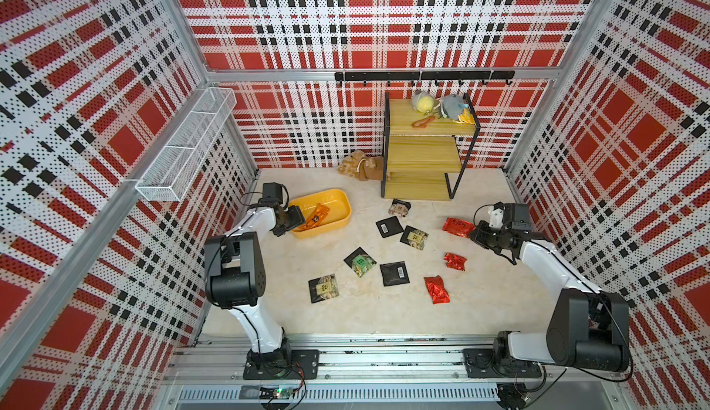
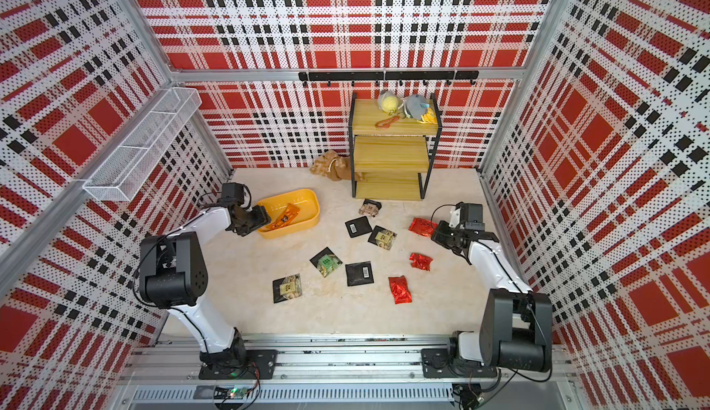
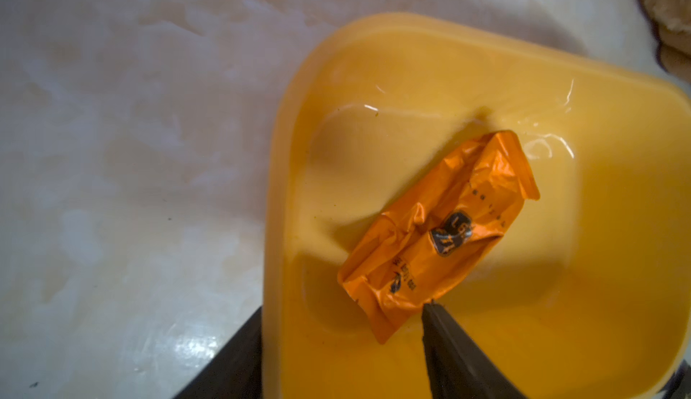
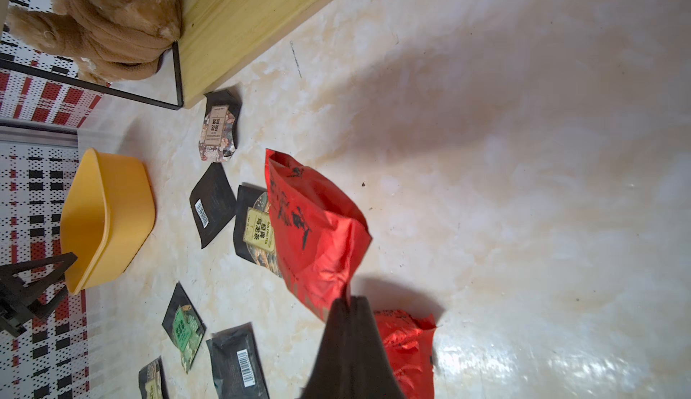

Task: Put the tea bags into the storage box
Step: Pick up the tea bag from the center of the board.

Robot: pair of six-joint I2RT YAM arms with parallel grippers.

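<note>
Left gripper (image 1: pixel 297 221): fingers apart, holding nothing. It sits at the lower-left end of the storage box (image 1: pixel 334 225) in both top views.
Left wrist view: one finger (image 3: pixel 232 359) is outside the box wall. The other is inside, its tip just beside the edge of the orange tea bag (image 3: pixel 437 229).
Storage box: yellow, left of centre in both top views, standing on the pale surface (image 1: pixel 384 312).
Orange tea bag: crumpled, lying on the floor of the box.
Right gripper (image 4: pixel 349 303): fingers clamped together on one edge of the red tea bag (image 4: pixel 314 221), right of centre in both top views. In the right wrist view this bag hides part of a black one behind it.
Barcode tea bags (image 1: pixel 389 226): two black ones, label up, flat on the surface near centre frame and well apart from the box.
Windowed tea bags (image 1: pixel 360 261): four black ones, scattered from lower centre up to the foot of the wooden shelf (image 1: pixel 422 154).
Crumpled red tea bags (image 1: pixel 436 289): two on the surface, lower right of centre, below the right gripper.
Plush toy (image 1: pixel 361 166): tan, upper centre, touching the left side of the shelf.
</note>
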